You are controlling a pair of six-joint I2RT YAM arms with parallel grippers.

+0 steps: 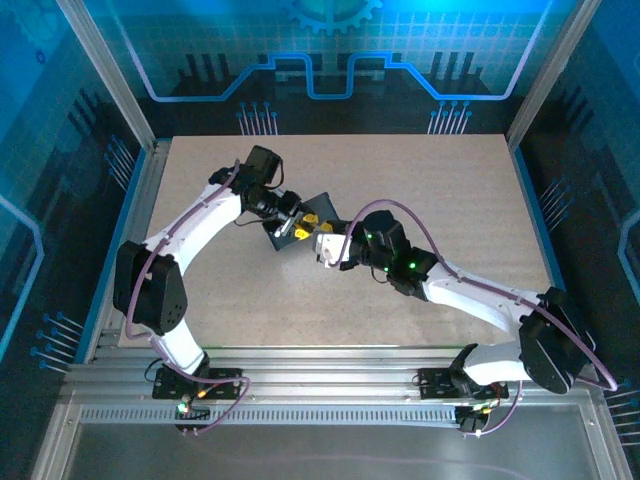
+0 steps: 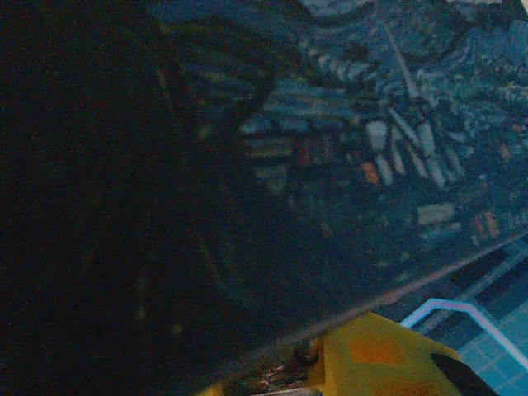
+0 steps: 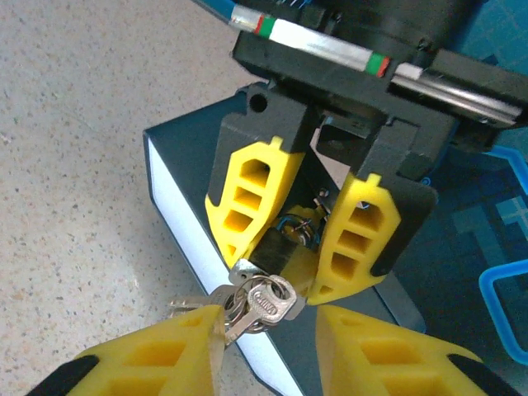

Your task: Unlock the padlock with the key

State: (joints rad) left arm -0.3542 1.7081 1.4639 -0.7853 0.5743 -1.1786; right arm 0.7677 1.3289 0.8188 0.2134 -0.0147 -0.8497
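Where the two arms meet mid-surface point(image 1: 450, 180), the left gripper point(image 3: 289, 271) is closed on the padlock point(image 3: 275, 246). One yellow finger sits on each side of its dark body, against the edge of the blue painted box point(image 3: 177, 190). Key point(image 3: 268, 301) lies at the padlock's lower end, with others on a ring point(image 3: 216, 307); cannot tell if it is seated. Right gripper point(image 3: 271, 334) jaws are parted around the key head. One fingertip point(image 3: 198, 346) touches the ring and the other stands clear, so nothing is clamped.
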